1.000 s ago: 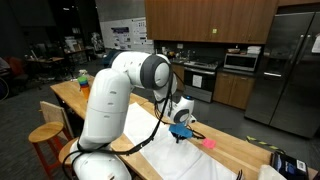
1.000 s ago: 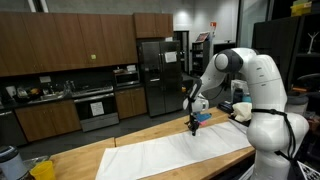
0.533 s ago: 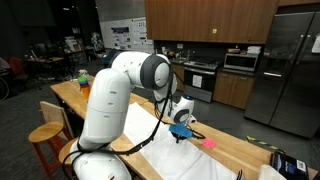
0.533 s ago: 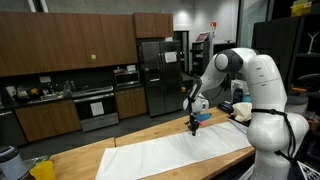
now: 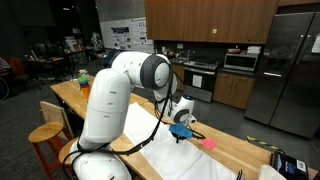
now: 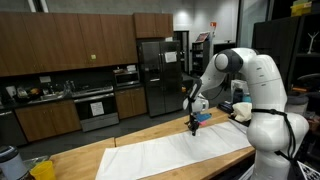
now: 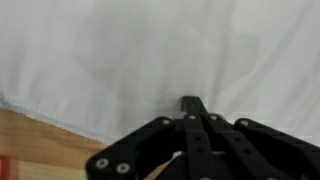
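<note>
My gripper point(image 5: 181, 136) point(image 6: 193, 127) hangs just above a white cloth point(image 5: 195, 162) point(image 6: 170, 152) spread over a long wooden counter point(image 5: 240, 150) point(image 6: 75, 160). In the wrist view the black fingers of the gripper point(image 7: 192, 103) are pressed together, and nothing shows between them. Their tips point down at the white cloth point(image 7: 130, 50), close to its edge, with bare wood point(image 7: 40, 145) beside it. A small pink object point(image 5: 209, 143) lies on the counter just beyond the gripper.
A stack of coloured cups point(image 5: 83, 77) stands at the counter's far end and a wooden stool point(image 5: 45, 133) beside it. A dark device point(image 5: 286, 164) lies at the near end. A crumpled white cloth or bag sits by the robot base. Kitchen cabinets and a fridge point(image 6: 155, 75) stand behind.
</note>
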